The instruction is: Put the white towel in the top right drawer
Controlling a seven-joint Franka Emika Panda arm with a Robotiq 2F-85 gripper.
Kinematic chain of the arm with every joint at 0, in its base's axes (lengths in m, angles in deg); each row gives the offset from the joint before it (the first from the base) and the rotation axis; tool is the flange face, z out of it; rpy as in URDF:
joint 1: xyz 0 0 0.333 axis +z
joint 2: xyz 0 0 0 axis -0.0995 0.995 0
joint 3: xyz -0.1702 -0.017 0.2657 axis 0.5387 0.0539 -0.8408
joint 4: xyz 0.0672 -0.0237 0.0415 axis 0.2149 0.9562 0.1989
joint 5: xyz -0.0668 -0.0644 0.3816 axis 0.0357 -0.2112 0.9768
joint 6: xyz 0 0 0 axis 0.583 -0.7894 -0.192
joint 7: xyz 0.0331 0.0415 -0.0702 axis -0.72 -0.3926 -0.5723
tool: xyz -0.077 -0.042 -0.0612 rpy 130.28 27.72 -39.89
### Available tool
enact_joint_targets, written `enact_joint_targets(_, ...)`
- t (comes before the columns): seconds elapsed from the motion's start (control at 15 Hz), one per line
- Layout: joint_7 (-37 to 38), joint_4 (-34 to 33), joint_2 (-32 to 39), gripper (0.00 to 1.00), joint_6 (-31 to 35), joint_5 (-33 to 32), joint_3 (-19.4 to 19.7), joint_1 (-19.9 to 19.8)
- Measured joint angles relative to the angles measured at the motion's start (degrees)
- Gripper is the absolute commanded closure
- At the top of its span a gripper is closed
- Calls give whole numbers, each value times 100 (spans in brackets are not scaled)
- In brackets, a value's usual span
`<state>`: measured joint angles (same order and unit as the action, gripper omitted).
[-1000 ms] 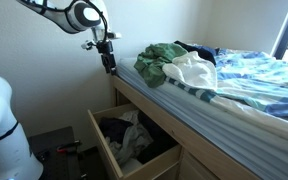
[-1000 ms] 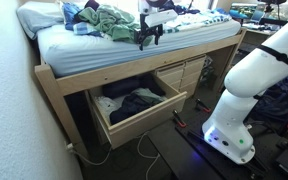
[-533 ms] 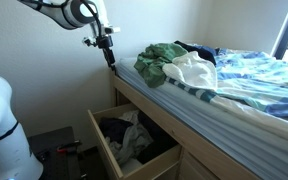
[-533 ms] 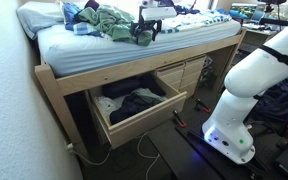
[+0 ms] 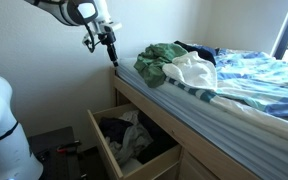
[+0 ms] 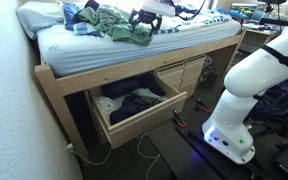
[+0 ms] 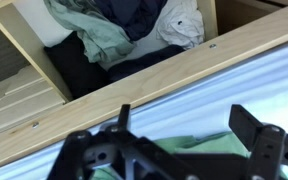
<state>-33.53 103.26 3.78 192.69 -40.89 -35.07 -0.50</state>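
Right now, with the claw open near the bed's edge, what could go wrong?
1. The white towel lies against a green garment; the open claw, nearer the green one, may grab the wrong cloth or both.
2. The open drawer already holds clothes, so the towel could hang over its rim.

I see the striped bed [image 5: 206,116], green garment [image 5: 154,62] heaped on it, white towel [image 5: 192,71] touching alongside, rumpled blue blanket [image 5: 252,72] beyond

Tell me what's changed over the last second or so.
The gripper rose and drifted in toward the clothes pile, open and empty; nothing was grasped or released. The white towel on the bed and the open drawer with its clothes stayed put.
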Motion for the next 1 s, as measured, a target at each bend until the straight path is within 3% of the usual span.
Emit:
enact_joint_targets(0.53, 198, 73, -38, 0, 185, 98, 21, -80)
enact_joint_targets(1.0, 1994, 95, 369, 0, 1519, -15, -192, -559)
